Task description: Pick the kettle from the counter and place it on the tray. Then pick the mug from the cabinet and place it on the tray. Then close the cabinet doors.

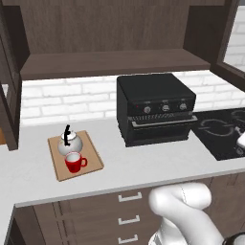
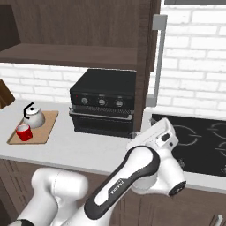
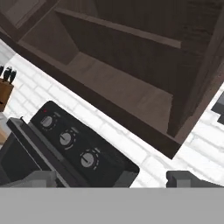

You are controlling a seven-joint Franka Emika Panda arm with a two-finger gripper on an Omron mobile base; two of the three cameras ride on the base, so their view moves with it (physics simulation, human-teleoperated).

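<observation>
Grey counter (image 1: 143, 165) lies bare around the tray (image 1: 91, 165), which carries kettle (image 1: 70, 142) and mug (image 1: 74, 162) at 9 o'clock; gripper (image 3: 111, 178) gapes wide, holding nothing, below the cabinet (image 3: 131, 87) edge.

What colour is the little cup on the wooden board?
The mug is bright red with a white inside. The left base view shows it best.
</observation>
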